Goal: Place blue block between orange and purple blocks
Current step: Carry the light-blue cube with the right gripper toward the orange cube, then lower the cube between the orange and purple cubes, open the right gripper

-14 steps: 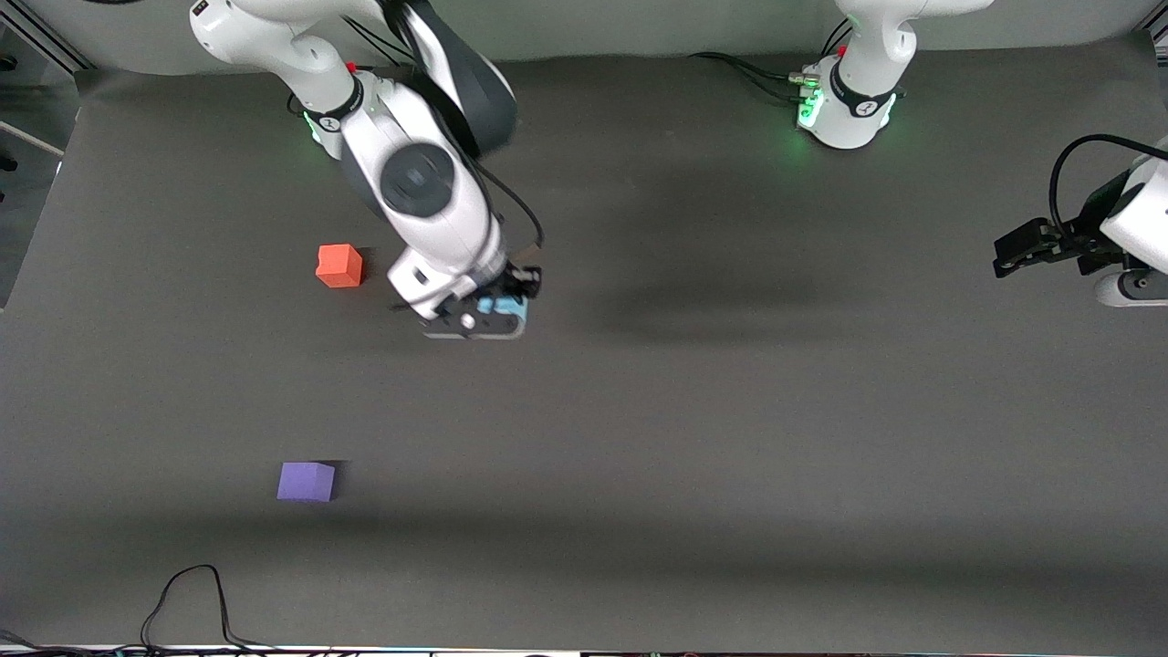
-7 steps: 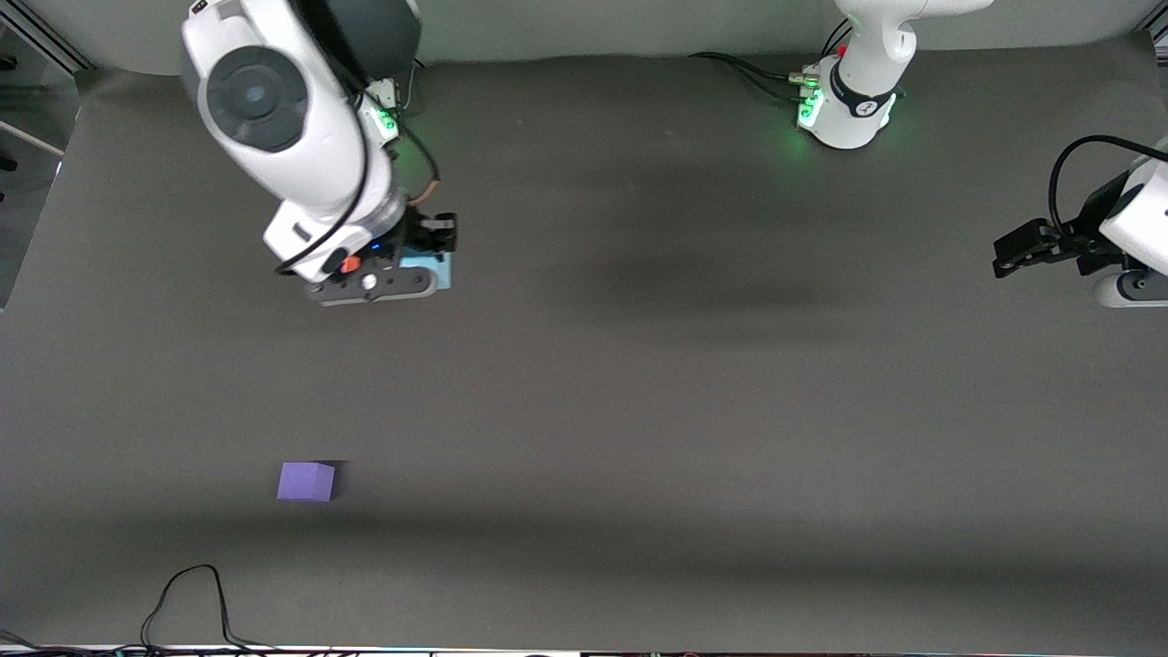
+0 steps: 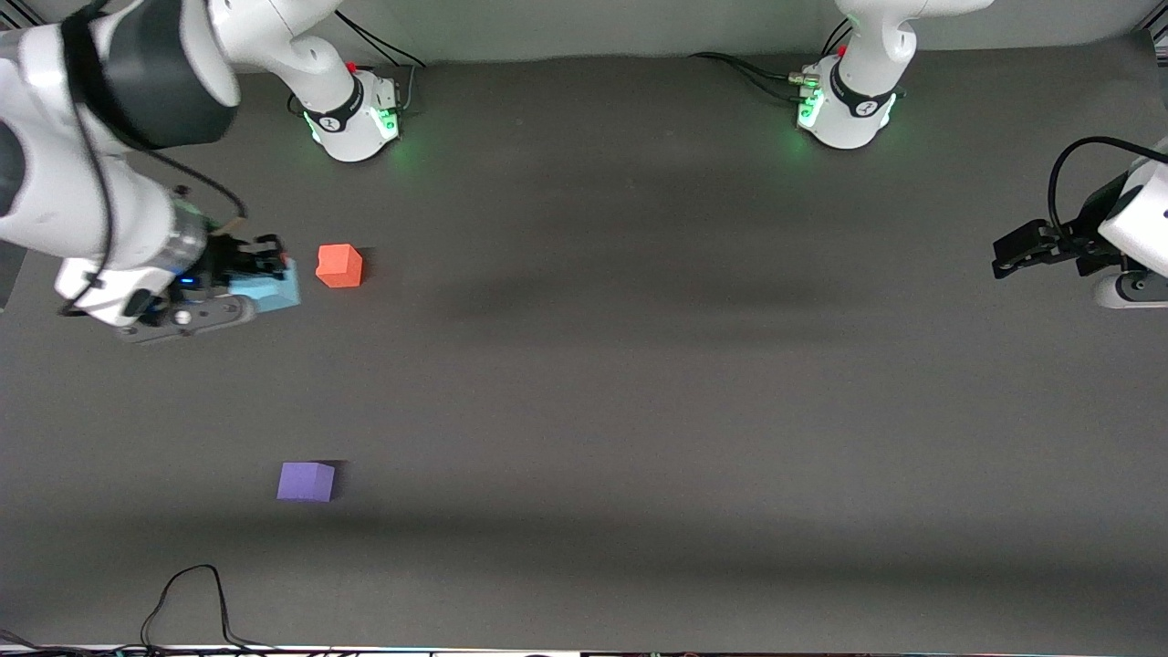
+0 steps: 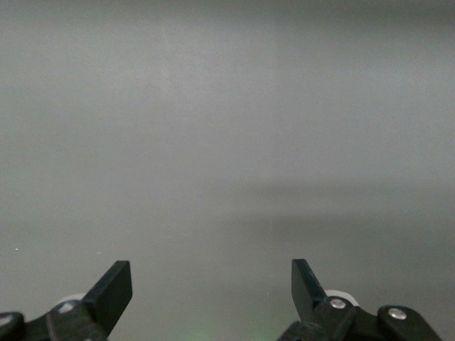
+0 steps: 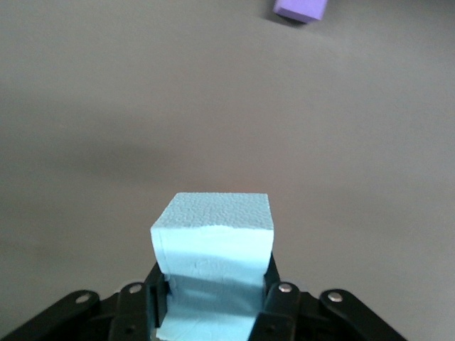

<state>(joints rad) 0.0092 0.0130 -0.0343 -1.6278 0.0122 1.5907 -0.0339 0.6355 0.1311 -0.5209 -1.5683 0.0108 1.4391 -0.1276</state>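
Between the right gripper's closed fingers, the blue block risks striking the adjacent orange block if lowered carelessly; the left gripper waits open.

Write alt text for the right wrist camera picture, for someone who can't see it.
The right gripper holds the blue block between its jaws, up over the dark grey table. The purple block lies on the table at the picture's edge, partly cut off. Nothing else shows in this view.
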